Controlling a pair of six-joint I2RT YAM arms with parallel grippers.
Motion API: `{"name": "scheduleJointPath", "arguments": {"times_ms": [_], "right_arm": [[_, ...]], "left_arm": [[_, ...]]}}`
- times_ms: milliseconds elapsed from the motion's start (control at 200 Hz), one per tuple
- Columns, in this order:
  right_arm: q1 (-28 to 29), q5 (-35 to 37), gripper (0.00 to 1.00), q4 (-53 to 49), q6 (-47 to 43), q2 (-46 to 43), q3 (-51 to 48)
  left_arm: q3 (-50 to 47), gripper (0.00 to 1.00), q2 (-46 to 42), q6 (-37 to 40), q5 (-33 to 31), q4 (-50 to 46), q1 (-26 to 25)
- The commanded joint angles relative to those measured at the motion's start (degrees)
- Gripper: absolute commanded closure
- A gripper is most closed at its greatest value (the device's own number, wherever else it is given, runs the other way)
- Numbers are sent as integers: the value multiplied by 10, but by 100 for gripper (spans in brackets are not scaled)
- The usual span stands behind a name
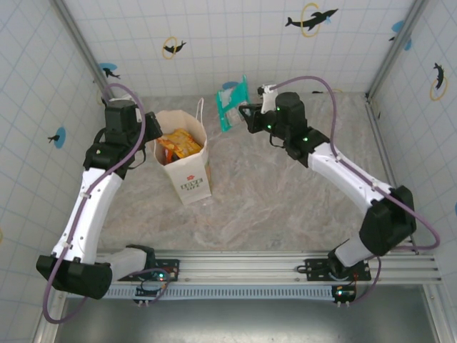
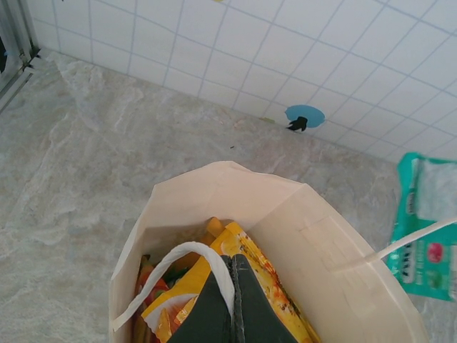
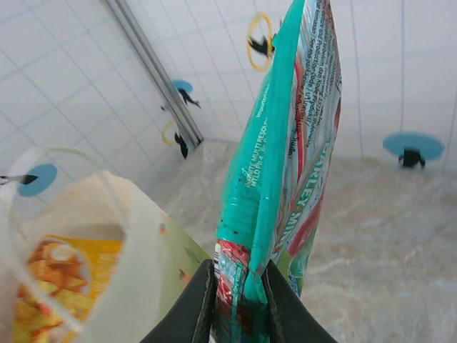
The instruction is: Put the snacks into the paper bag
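The white paper bag (image 1: 191, 175) stands upright left of centre, its red logo facing the near edge. Orange-yellow snacks (image 1: 178, 145) lie inside it, one packet (image 2: 275, 293) right under my left fingers. My left gripper (image 2: 234, 263) is shut on the bag's white handle (image 2: 175, 255) at the left rim, above the open mouth. To the bag's right and further back, my right gripper (image 3: 239, 280) is shut on the lower edge of a teal snack packet (image 3: 285, 143), held upright in the air (image 1: 232, 105). The bag's rim (image 3: 107, 207) is just left of it.
Tiled walls with dolphin stickers (image 2: 305, 116) close in the back and both sides. Metal corner posts (image 1: 391, 44) stand at the back corners. Bare marble tabletop (image 1: 285, 207) lies in front of and right of the bag. A mounting rail (image 1: 285, 264) runs along the near edge.
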Motion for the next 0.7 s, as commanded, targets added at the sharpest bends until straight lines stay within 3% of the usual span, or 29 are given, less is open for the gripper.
{"name": "scheduleJointPath", "arguments": {"times_ms": [0,395,696], "right_arm": [[33,69,97,37,-62,-45,44],[184,142,96,84,-182,-71,69],[249,172,95,131,-256,-61,77]], "left_arm": [[16,100,-10,6,10,13,-4],[2,100,-16,3,19,18,-4],[3,100,-19,4,14,13,-3]]}}
